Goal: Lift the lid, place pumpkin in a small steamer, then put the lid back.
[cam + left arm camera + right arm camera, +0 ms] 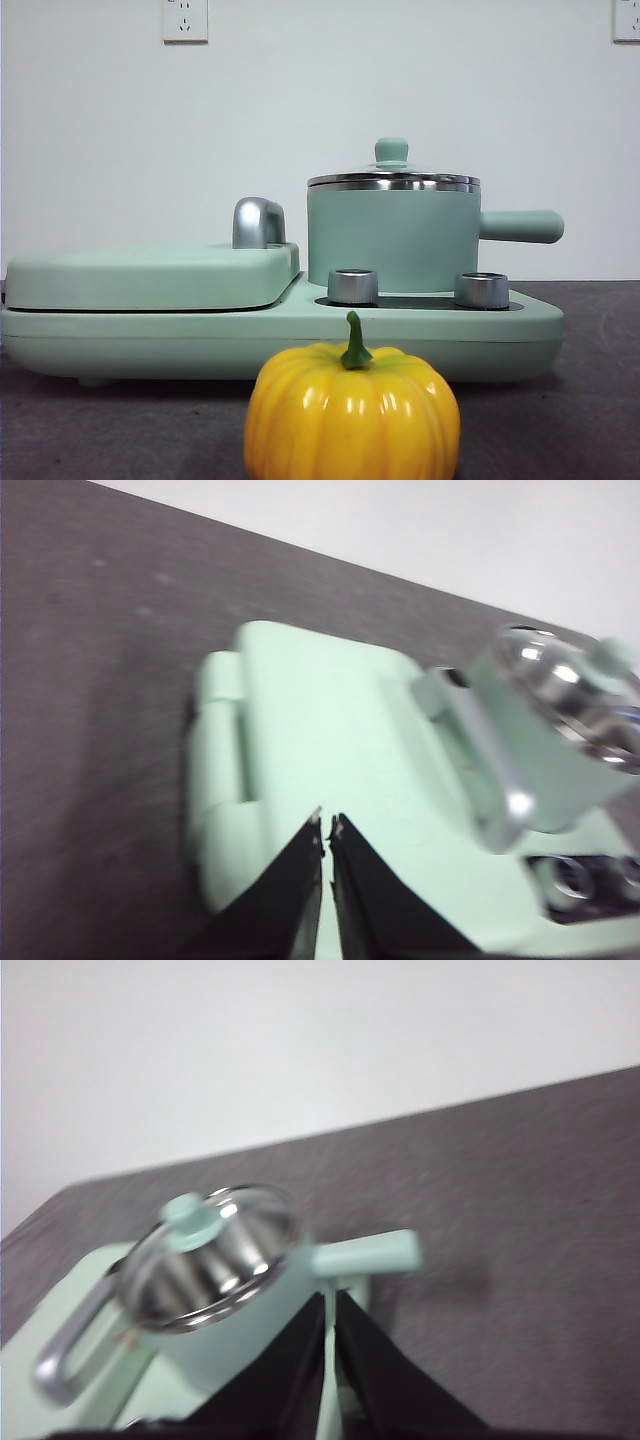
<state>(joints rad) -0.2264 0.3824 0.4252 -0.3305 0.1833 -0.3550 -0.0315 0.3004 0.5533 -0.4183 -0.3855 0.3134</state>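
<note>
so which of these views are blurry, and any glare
Front view is sharp, with bright glints on the pumpkin and the lid rim. Left wrist view is soft, the flat cover washed out pale. Right wrist view is smeared, with glare on the lid.

No legible text, label, brand, number or sign is found on any item in the views.
</note>
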